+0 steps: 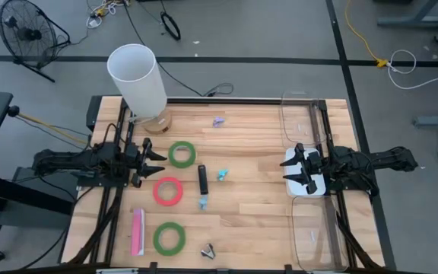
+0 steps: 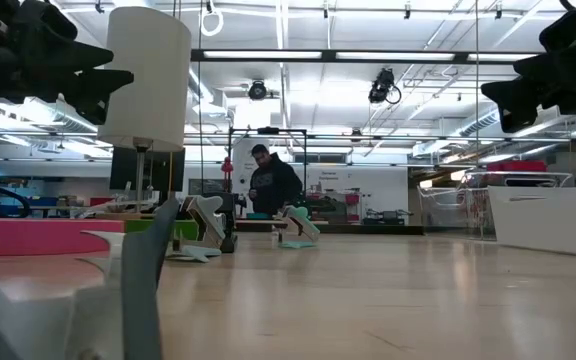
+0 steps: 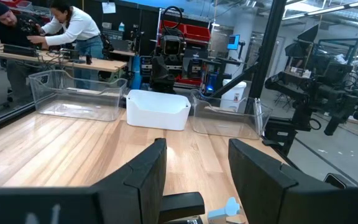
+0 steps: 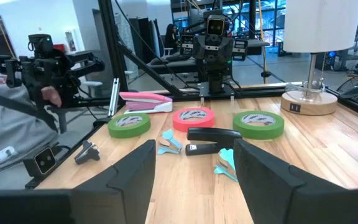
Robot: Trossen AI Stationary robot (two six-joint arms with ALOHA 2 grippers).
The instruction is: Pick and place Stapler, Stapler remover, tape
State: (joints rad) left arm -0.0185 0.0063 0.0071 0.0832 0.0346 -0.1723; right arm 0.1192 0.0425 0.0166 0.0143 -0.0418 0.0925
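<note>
Tape rolls lay mid-table: 1 red-pink roll (image 1: pixel 168 191) near the left gripper (image 1: pixel 155 163), 2 green rolls (image 1: pixel 181 154) (image 1: pixel 169 237) flanking it, the black stapler (image 1: pixel 202 179) beyond. Both the left gripper and the far right gripper (image 1: pixel 296 170) hung spread, grasping nothing.

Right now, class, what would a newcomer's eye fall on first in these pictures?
Probably the tall white lamp at the table's far left corner. Next, the bright tape rolls in the middle: a green roll, a red-pink roll and another green roll, with a black stapler beside them. The left gripper and right gripper wait open at opposite sides.
</note>
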